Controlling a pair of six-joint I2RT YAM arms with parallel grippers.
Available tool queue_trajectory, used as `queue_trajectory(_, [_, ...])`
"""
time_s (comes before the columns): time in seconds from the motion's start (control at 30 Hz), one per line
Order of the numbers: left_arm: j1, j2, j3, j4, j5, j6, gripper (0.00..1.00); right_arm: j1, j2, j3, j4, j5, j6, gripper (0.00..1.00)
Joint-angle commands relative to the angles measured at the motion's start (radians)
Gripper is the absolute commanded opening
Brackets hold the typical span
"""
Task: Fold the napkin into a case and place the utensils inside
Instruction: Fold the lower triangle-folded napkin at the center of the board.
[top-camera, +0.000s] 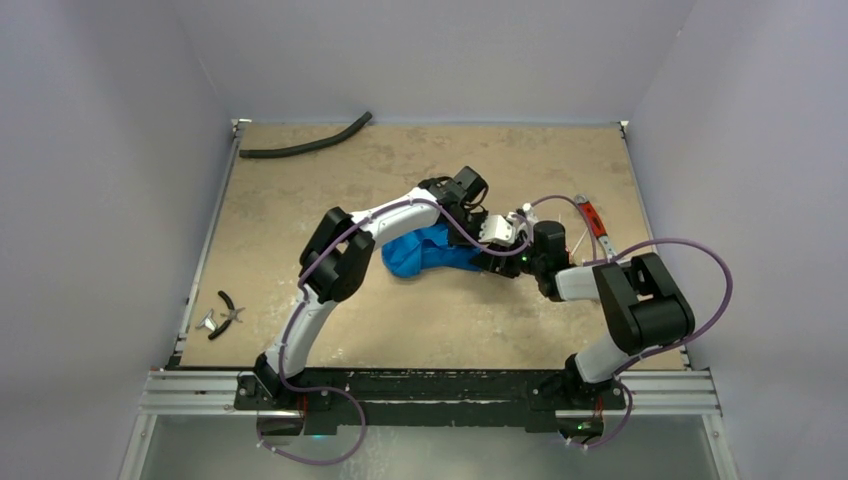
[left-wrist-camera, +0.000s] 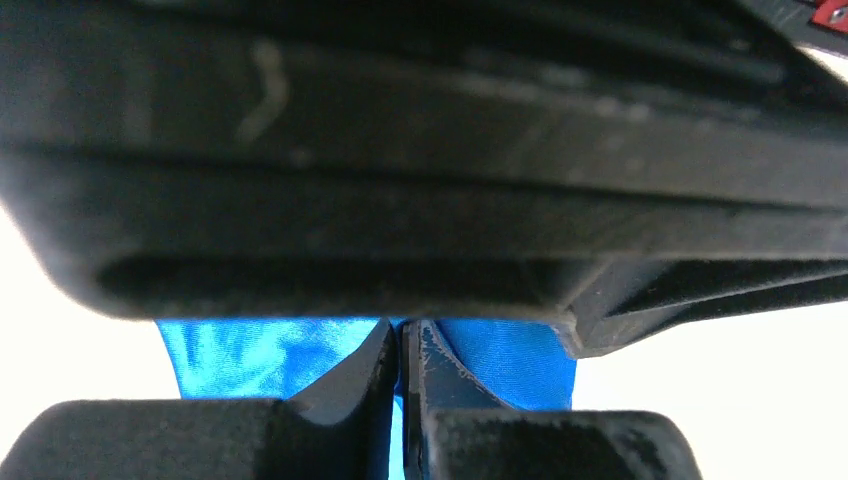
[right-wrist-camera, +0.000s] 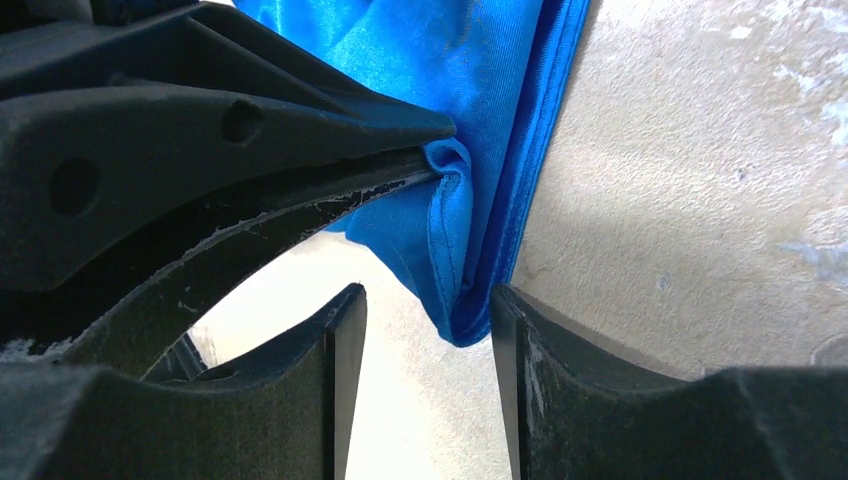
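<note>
The blue napkin lies bunched mid-table, no flat case shape showing. My left gripper is at its right end, shut on a fold of the napkin; blue cloth shows in the slit between the left gripper fingers. My right gripper faces it from the right. In the right wrist view the right gripper is open, and a hanging napkin corner brushes its right finger. Thin pale sticks by the right arm may be the utensils; too small to tell.
A red-handled wrench lies right of the grippers. A black hose curves along the far left edge. Small pliers sit near the left edge. Grey walls enclose the table on three sides.
</note>
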Motion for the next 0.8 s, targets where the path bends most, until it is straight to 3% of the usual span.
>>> queue_trajectory(0.0, [0.015, -0.02, -0.038, -0.007, 0.008, 0.017, 0.0, -0.007, -0.006, -0.026, 0.192, -0.03, 0.018, 0.53])
queue_trajectory(0.17, [0.014, -0.02, -0.044, -0.004, 0.008, 0.018, 0.0, -0.007, 0.026, -0.021, 0.283, -0.002, 0.033, 0.53])
queue_trajectory(0.5, [0.014, -0.038, -0.052, -0.01, 0.028, 0.02, 0.0, 0.017, 0.107, 0.027, 0.303, 0.075, 0.055, 0.31])
queue_trajectory(0.6, [0.014, -0.041, -0.054, -0.003, 0.038, 0.018, 0.0, 0.034, 0.14, 0.048, 0.328, 0.065, 0.069, 0.2])
queue_trajectory(0.67, [0.015, -0.042, -0.05, 0.003, 0.041, 0.003, 0.0, 0.05, 0.158, 0.059, 0.322, 0.082, 0.072, 0.05])
queue_trajectory(0.7, [0.016, -0.044, -0.049, 0.012, 0.038, -0.012, 0.03, 0.056, 0.161, 0.062, 0.307, 0.1, 0.071, 0.0])
queue_trajectory(0.77, [0.017, -0.056, -0.042, 0.035, 0.022, -0.059, 0.14, 0.064, 0.157, 0.061, 0.261, 0.162, 0.069, 0.0])
